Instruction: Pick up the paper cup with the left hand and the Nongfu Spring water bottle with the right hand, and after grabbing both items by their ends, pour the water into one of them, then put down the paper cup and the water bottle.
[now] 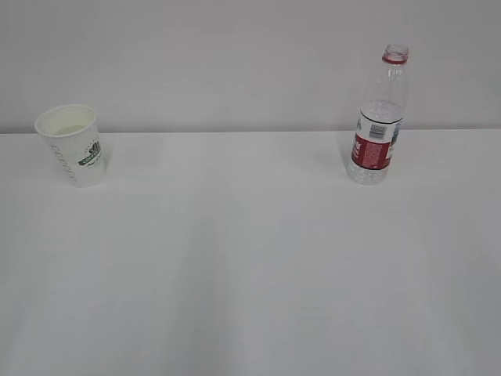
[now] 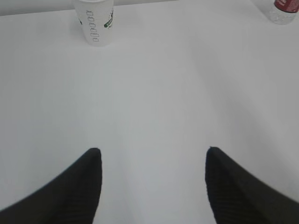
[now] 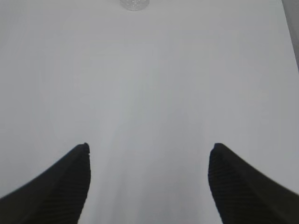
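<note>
Paper cup (image 1: 73, 144), small, white and tapered with a dark green printed logo, stands upright at the far left of the white table (image 1: 250, 266); we see a pale level inside it, possibly water. The Nongfu Spring water bottle (image 1: 379, 117), tall, clear, ribbed plastic with a red and white label and a red neck ring, stands uncapped at the far right, well apart from the cup. Neither arm appears in the exterior view. In the wrist views we find the left hand (image 2: 152, 161), a black two-fingered gripper, spread wide and empty, with the cup far ahead and to its left; the right hand (image 3: 149, 156), likewise black, is also spread and empty, the bottle base just visible at the top edge.

Risks, as we judge them: the light cup may tip or crumple if either finger strikes its wall off-centre; the open, tall bottle may topple and spill if nudged high before the jaws close around it.
</note>
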